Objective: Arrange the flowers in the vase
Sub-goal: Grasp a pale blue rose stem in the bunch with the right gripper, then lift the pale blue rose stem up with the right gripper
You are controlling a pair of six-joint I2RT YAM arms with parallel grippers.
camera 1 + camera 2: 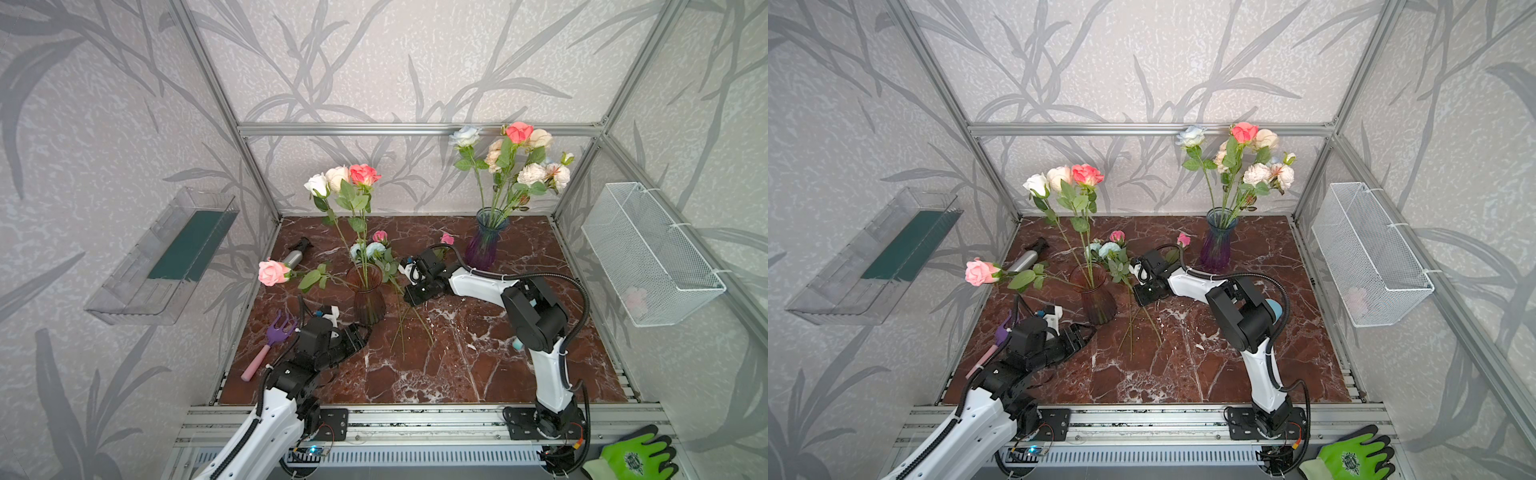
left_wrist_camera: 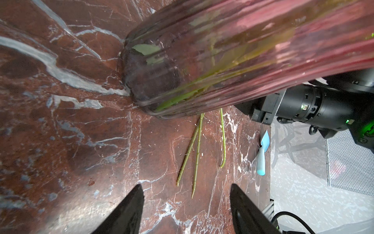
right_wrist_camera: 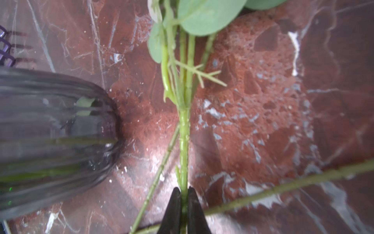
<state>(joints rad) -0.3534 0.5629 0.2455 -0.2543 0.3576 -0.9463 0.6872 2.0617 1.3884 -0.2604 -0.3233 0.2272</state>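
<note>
Since the loose flowers (image 1: pixel 371 250) lie on the tabletop (image 1: pixel 457 353) beside the red vase (image 1: pixel 368 299), the right gripper (image 3: pixel 184 199) pinches one stem (image 3: pixel 184 141) below its leaves, likely for an upright lift, while the left gripper (image 2: pixel 185 188) stands open near the vase's base, perhaps to steady it.

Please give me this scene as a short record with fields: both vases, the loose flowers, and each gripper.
red vase: upright, holds flowers; pink rose leans out
purple vase: upright at back, holds a bouquet
loose flowers: lying on table beside red vase
right gripper: shut on one stem
left gripper: open, empty, near red vase base
</note>
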